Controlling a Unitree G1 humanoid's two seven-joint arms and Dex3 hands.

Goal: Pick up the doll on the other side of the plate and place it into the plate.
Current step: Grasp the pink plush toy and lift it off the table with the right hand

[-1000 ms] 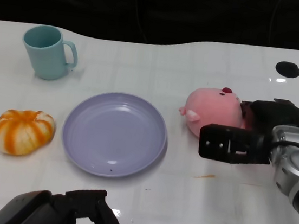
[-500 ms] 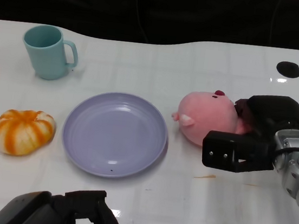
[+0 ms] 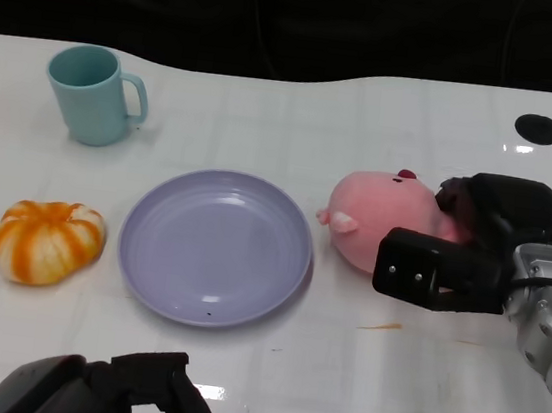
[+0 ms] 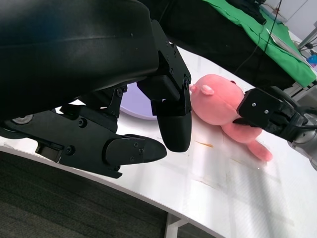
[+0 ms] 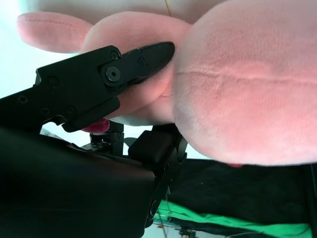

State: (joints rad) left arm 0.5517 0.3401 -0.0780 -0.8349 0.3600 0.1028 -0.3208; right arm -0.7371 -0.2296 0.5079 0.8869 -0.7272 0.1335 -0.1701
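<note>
The right hand (image 3: 456, 257) is closing on the pink pig doll's body, fingers (image 5: 141, 59) pressed into the plush on one side and the rest of the hand behind it; over the last second the doll, already just beside the plate's rim, has shifted only slightly as that hand closes, and in the last half second it has barely moved; I judge this as the grasp under way, with the lift over the rim not yet made, since the doll appears to sit low on the white bench (image 3: 336, 375) or only just off it; I cannot tell which.

The doll's long axis runs roughly across the bench, head toward the purple plate (image 3: 215, 247) and hind end buried in the right hand; the left wrist view shows a leg trailing out beyond that hand; the head points at the plate's near-right rim, one ear facing forward.

The left hand (image 3: 147, 397) is held up above the near edge of the bench, fingers apart and holding nothing; farther out, beyond the plate on its far side from the doll, lie an orange-and-white pumpkin (image 3: 47, 241) and a teal mug (image 3: 93, 95), both well apart from the action.
</note>
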